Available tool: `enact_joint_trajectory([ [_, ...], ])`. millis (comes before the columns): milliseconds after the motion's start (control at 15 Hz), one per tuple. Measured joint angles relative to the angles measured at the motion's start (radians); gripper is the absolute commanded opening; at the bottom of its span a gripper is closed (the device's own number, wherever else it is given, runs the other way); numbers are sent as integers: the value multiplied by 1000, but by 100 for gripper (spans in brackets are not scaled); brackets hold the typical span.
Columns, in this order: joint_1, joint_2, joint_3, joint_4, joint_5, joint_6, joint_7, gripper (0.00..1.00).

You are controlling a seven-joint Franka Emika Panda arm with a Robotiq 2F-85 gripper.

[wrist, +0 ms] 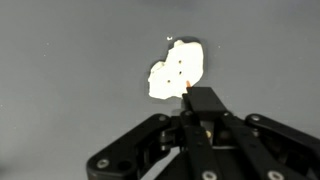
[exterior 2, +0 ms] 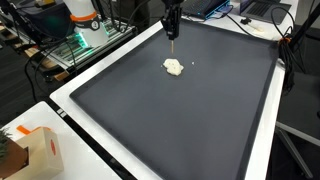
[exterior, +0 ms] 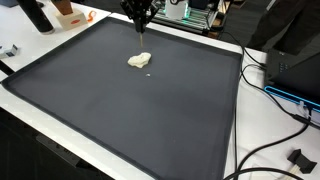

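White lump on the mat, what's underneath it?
The white lump lies flat on the black mat, which shows all around it. The patch directly beneath is covered, so anything under there cannot be seen.

Both exterior views look obliquely down over the whole mat (exterior: 130,110), sharing it; the wrist view sits close above it, behind the tool (wrist: 187,92).
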Motion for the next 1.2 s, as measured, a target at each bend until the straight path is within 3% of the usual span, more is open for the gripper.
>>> enact_joint_trajectory([
  [600,-149,-34,209,-68,0,0,-2,3],
  [667,-162,-36,227,-72,0,0,-3,13],
  [733,-174,-38,242,-78,0,0,-3,13],
  [1000,-188,-47,259,-86,0,0,-3,13],
  [1067,-188,-47,259,-86,0,0,-3,3],
  [1200,-187,-43,258,-87,0,-1,-7,3],
])
